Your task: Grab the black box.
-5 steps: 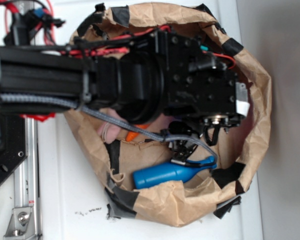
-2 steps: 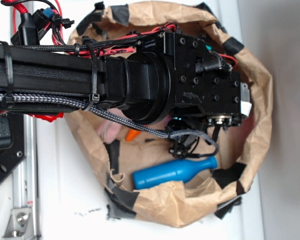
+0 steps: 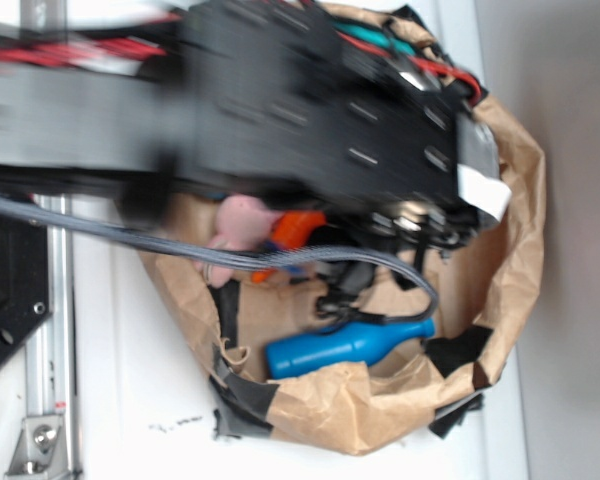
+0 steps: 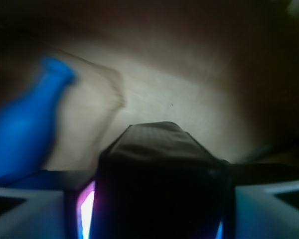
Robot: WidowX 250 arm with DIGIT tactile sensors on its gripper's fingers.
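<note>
The black box (image 4: pixel 157 184) fills the lower middle of the wrist view, dark and squarish, seated between my two pale fingers (image 4: pixel 25 209). My gripper (image 4: pixel 154 199) is shut on it, above the brown paper floor of the bag. In the exterior view my blurred black arm (image 3: pixel 280 110) covers the upper part of the paper bag (image 3: pixel 510 230), and it hides the box.
A blue bottle (image 3: pixel 345 345) lies on the bag floor, at the left in the wrist view (image 4: pixel 25 129). An orange toy carrot (image 3: pixel 295 230) and a pink toy (image 3: pixel 242 222) lie under the arm. A black metal plate (image 3: pixel 5 300) and a rail (image 3: pixel 55 330) stand at the left.
The arm has swung toward the top of the frame and is now motion-blurred. That has uncovered the pink toy and more of the orange carrot. The blue bottle has stayed put.
</note>
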